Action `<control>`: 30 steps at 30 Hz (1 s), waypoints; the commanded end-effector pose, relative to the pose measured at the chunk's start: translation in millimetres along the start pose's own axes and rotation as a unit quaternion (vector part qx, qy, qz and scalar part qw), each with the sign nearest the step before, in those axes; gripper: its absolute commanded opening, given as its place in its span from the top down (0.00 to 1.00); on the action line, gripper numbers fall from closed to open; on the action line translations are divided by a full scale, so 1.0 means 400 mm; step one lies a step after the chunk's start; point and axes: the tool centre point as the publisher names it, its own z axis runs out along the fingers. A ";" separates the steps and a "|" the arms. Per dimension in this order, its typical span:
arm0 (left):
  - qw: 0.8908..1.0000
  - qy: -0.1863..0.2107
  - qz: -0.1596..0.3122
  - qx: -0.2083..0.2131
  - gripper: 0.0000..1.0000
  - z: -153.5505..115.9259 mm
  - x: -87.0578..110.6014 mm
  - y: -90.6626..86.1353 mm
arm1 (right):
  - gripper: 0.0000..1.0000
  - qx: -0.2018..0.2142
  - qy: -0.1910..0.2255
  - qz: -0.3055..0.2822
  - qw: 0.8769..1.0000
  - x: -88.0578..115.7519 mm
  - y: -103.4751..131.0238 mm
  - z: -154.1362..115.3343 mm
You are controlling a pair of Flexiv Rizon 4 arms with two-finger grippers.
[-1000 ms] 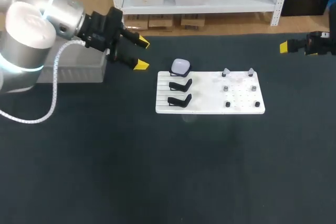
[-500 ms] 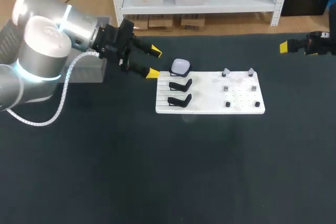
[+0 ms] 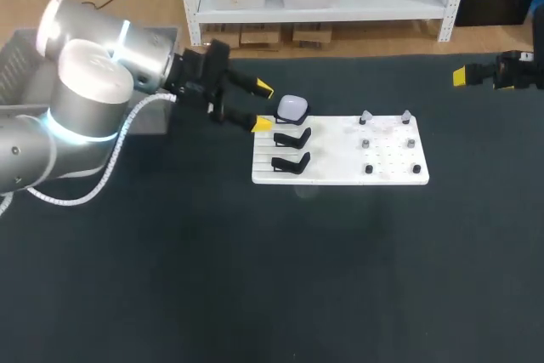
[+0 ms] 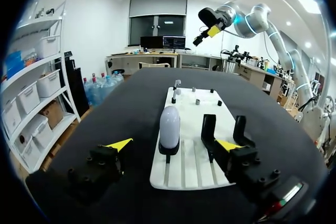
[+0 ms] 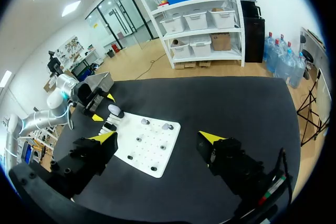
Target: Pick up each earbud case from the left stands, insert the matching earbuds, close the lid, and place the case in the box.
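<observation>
- I count one earbud case (image 3: 292,108), three stands (image 3: 292,136), two earbuds (image 3: 365,116).
- My left arm (image 3: 93,82): jaws wide, advanced close to the case.
- My right arm (image 3: 518,70): jaws wide, unmoved.

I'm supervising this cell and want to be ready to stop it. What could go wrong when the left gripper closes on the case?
1. The open left gripper is lined up on the earbud case, which is rounded and perched on its stand; an off-centre squeeze might tip it off.
2. One finger sits close to the empty stand beside the case and may knock it or shift the white board.
</observation>
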 end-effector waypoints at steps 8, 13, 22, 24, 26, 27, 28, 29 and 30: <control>1.000 -0.011 0.006 0.002 0.12 0.029 0.007 0.014 | 0.00 0.001 0.000 0.000 1.000 0.000 0.001 -0.001; 1.000 -0.014 0.017 0.005 0.11 0.031 -0.007 0.026 | 0.00 0.001 0.000 0.000 1.000 0.000 0.001 -0.001; 0.999 -0.014 0.025 0.013 0.24 0.042 -0.012 0.034 | 0.00 0.001 0.000 0.000 1.000 0.000 0.001 -0.001; 0.999 -0.015 0.026 0.014 0.24 0.045 -0.013 0.036 | 0.00 0.001 0.000 0.000 1.000 0.000 0.001 -0.001; 0.999 -0.016 0.026 0.015 0.29 0.048 -0.014 0.037 | 0.00 0.001 0.000 0.000 1.000 0.000 0.001 -0.001; 0.999 -0.016 0.027 0.016 0.31 0.049 -0.015 0.037 | 0.00 0.001 0.000 0.000 1.000 0.000 0.001 -0.001; 0.999 -0.017 0.027 0.016 0.31 0.050 -0.015 0.038 | 0.00 0.001 0.000 0.000 1.000 0.000 0.001 -0.001; 0.999 -0.017 0.027 0.016 0.32 0.050 -0.016 0.038 | 0.00 0.001 0.000 0.000 1.000 0.000 0.001 -0.001; 0.999 -0.018 0.027 0.017 0.33 0.051 -0.017 0.039 | 0.00 0.001 0.000 0.000 1.000 0.000 0.001 -0.001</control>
